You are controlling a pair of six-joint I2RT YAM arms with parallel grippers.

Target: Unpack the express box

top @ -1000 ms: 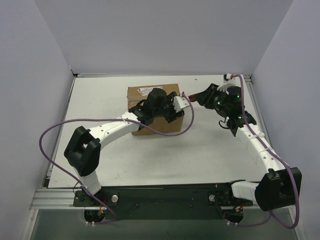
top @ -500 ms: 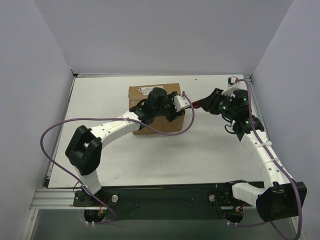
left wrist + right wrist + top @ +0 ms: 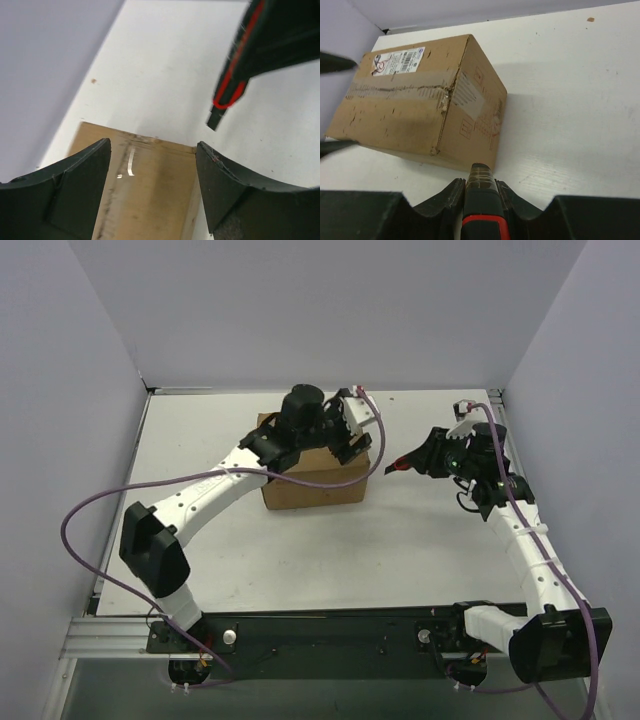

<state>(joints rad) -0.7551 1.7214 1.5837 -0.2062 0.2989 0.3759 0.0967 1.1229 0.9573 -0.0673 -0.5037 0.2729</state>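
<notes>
My left claw [image 3: 153, 150] hovers spread above the express box [image 3: 145, 200]. My right claw [image 3: 481, 189] pinches a black-and-red cutter [image 3: 480, 210] near it.

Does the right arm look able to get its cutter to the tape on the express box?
Probably yes: only bare table separates the cutter from the express box, and its tape shows uncovered. The left gripper, open above the box, may crowd it.
</notes>
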